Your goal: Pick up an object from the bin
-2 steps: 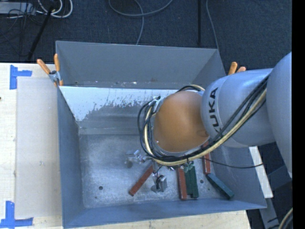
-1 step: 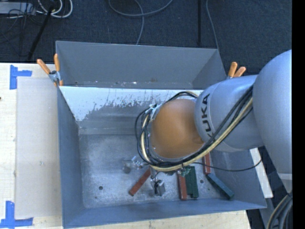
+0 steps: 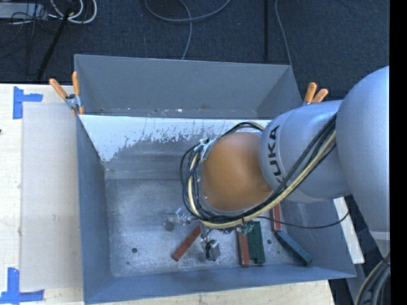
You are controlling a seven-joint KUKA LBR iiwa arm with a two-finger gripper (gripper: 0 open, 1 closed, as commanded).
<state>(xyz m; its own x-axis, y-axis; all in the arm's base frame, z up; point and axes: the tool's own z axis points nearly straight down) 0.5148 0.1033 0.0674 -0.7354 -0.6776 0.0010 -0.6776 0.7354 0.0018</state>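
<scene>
Near front wall of bin (image 3: 191, 288): gripper (image 3: 208, 245) beside brown stick (image 3: 186, 244).
Grip state cannot be told; best to centre over stick before closing.

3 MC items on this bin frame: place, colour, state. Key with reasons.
1. Where do the loose things lie in the grey metal bin? A back left corner; B along the front wall; C on the rim.
2. The flat rectangular block beside the red-brown bar is: A yellow; B white; C green.
3. The reddish-brown stick is: A lying slanted on the floor; B standing upright; C hanging over the rim.
Key: B, they cluster by the front wall, under the arm's orange cover; C, its face is green; A, it rests flat on the floor.
</scene>
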